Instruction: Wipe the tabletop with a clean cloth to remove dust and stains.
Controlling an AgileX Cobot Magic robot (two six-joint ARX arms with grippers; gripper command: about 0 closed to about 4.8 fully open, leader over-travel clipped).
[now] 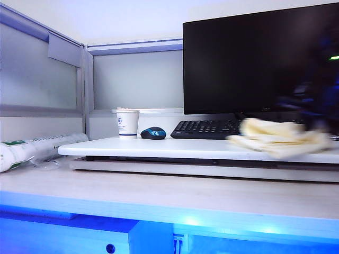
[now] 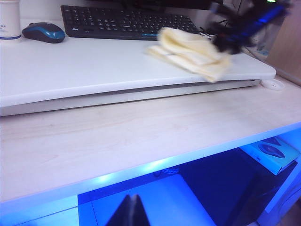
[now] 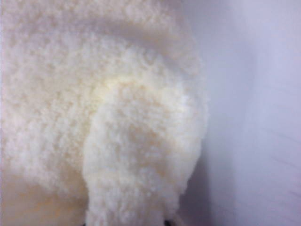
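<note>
While the right gripper (image 2: 225, 41) shows only as a dark, blurred shape at the cloth's far end in the left wrist view, its fingers are buried in the cream-yellow cloth (image 3: 108, 122), so they are clamped on that fabric; the fingertips themselves are hidden by the pile. In the right wrist view the fuzzy cloth fills nearly everything in front of the fingers, with a bare strip of the white tabletop (image 3: 254, 117) beside it. From outside, the cloth (image 1: 278, 138) lies bunched on the tabletop (image 1: 159, 147) near its rounded front edge, one fold hanging a little over that edge, and the dark right arm (image 1: 318, 100) is smeared above it.

Just behind the cloth sits a black keyboard (image 1: 205, 129), and behind that a black monitor (image 1: 249, 58). Well away from the fingers along the board stand a blue-and-black computer mouse (image 1: 153, 133) and, just beside it, a white paper cup (image 1: 127, 123).

The left gripper (image 2: 129, 214) is held above the level of the pale wood-grain desk slab (image 2: 117, 141), well apart from the cloth, its dark fingers pressed together on nothing.
</note>
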